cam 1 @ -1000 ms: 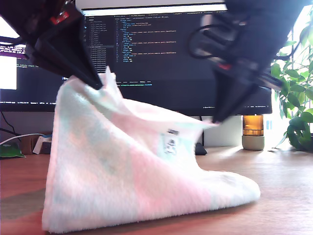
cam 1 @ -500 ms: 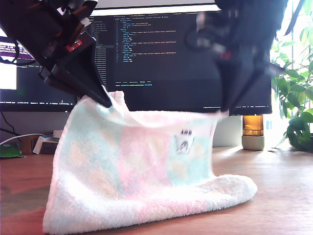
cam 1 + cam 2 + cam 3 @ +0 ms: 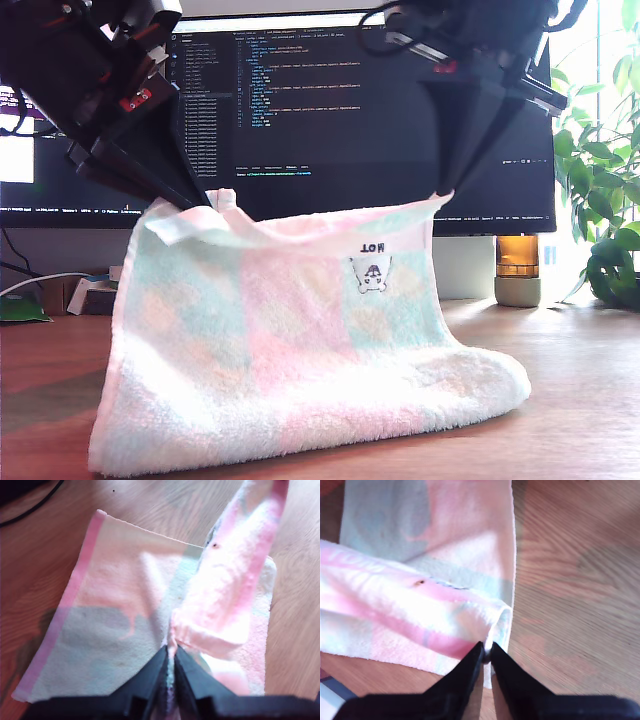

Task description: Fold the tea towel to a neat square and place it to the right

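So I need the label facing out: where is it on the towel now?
In the exterior view the label sits just below the tea towel's raised top edge, right of centre, nearer the claw on that view's right, facing the camera.

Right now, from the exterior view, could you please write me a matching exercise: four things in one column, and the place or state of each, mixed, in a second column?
1. fluffy pastel checked tea towel
2. small white cartoon label
3. wide dark computer monitor
4. green leafy plant

A. at the exterior view's right edge
B. behind the cloth, showing lines of text
C. hanging from two held corners, lower part on the wooden table
D. on the raised cloth's face

Pairs: 1-C, 2-D, 3-B, 4-A
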You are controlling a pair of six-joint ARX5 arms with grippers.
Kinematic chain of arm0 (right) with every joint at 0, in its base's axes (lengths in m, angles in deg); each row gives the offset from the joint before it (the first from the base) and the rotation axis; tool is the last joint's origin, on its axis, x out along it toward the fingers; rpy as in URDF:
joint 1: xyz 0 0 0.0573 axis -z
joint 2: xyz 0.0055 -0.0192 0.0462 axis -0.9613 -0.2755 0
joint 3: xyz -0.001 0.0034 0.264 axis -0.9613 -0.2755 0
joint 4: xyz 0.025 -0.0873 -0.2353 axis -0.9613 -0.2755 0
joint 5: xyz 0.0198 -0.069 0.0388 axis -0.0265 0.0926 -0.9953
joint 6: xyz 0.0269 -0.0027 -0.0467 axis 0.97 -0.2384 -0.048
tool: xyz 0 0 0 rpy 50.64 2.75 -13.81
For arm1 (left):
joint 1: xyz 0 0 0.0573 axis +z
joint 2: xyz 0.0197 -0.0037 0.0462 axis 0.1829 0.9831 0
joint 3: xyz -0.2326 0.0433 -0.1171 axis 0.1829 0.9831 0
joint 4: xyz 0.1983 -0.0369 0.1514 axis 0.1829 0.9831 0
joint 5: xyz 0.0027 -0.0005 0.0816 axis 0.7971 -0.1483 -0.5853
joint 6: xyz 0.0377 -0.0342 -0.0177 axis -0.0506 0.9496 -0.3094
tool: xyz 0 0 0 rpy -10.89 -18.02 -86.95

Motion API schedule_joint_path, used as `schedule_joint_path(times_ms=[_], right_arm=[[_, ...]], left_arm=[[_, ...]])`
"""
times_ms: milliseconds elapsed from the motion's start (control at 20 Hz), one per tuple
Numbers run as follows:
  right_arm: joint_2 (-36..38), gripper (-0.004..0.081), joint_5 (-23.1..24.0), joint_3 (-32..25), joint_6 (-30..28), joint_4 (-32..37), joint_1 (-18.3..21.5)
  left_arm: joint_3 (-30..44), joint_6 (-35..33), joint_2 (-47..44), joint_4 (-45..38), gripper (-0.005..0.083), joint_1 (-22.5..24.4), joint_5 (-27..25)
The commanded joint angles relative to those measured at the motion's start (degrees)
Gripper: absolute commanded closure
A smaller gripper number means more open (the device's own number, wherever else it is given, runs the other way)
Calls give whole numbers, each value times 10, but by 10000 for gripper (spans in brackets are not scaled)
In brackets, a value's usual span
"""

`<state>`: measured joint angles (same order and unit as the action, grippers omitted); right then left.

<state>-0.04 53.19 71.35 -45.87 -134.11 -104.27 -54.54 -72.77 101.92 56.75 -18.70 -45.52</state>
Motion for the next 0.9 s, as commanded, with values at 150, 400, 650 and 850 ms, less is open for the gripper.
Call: schedule_joint_path(times_ms=[150, 400, 650, 850], right_arm=[[-64, 783, 11, 4, 0, 49, -4], [-97, 783, 12, 4, 0, 97, -4], [-106, 783, 31, 15, 16, 117, -4], [-106, 783, 61, 24, 16, 108, -4]], left_arm=[[16, -18, 28, -16, 795, 3, 2], [21, -37, 67, -42, 795, 17, 0], [21, -68, 99, -80, 795, 34, 2], [21, -67, 99, -97, 795, 61, 2]])
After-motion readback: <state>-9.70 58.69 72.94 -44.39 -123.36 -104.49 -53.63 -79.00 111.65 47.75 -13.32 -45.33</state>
